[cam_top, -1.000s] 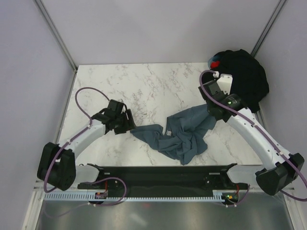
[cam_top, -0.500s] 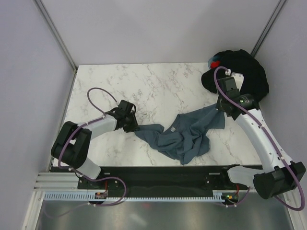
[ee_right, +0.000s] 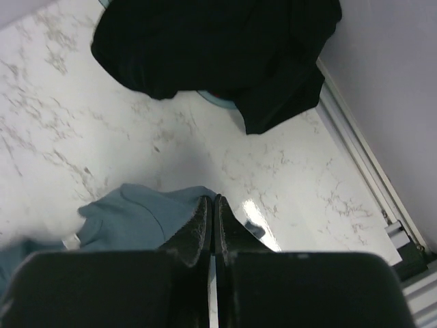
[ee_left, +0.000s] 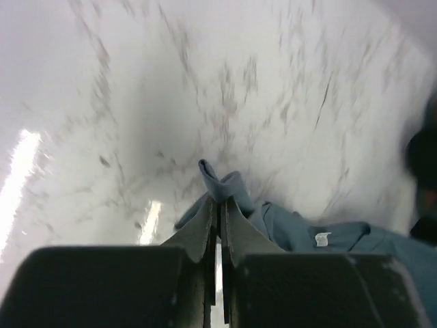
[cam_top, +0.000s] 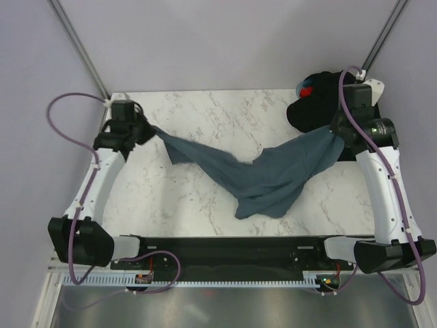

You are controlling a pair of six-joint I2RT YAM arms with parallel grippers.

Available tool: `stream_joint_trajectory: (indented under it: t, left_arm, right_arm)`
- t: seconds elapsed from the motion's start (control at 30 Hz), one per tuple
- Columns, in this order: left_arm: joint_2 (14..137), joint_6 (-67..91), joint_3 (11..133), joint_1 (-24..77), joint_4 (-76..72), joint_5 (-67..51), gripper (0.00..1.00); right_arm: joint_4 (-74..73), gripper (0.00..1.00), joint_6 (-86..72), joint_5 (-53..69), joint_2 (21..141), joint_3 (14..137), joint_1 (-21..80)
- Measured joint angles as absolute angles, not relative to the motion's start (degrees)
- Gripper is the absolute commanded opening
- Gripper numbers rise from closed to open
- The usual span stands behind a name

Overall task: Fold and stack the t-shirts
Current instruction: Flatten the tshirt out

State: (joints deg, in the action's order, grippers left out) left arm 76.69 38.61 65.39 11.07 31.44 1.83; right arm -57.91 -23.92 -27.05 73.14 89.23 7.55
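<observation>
A slate blue-grey t-shirt (cam_top: 263, 174) hangs stretched between my two grippers above the marble table (cam_top: 225, 113), its middle sagging toward the near edge. My left gripper (cam_top: 146, 131) is shut on one corner of it at the far left; in the left wrist view the cloth (ee_left: 300, 232) bunches out past the closed tips of this gripper (ee_left: 220, 201). My right gripper (cam_top: 336, 139) is shut on the opposite end at the right, and in the right wrist view the cloth (ee_right: 130, 212) is pinched at the gripper's tips (ee_right: 213, 199). Black t-shirts (cam_top: 315, 109) lie heaped at the back right corner (ee_right: 218, 48).
A red and blue object (cam_top: 306, 89) peeks out from under the black heap. Grey walls and metal posts close off the table on three sides. Purple cables loop off both arms. A black rail (cam_top: 232, 249) runs along the near edge.
Both arms swung outward and up, pulling the crumpled blue-grey shirt off the table and spreading it between them. The left gripper closed on the shirt's left end.
</observation>
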Motion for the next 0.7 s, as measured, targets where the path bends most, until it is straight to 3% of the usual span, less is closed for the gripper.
stream_joint_trajectory:
  t: [0.17,0.4,0.7]
  left_arm:
    - [72.95,35.99,79.48,-0.73,34.7,0.47,0.02]
    - [74.06,33.28,89.17,-2.31,41.74,-0.25,0.02]
    - [80.44,31.7,117.16,-2.76,47.29,1.34,0.02]
  right_arm:
    - [-59.48,0.0,-24.18,-26.22,72.1,95.72,6.72]
    - [-62.65,0.0,-25.15,-21.3,68.42,96.03,6.74]
    - [-64.69,0.0,-25.08,-8.21,64.27,99.98,6.74]
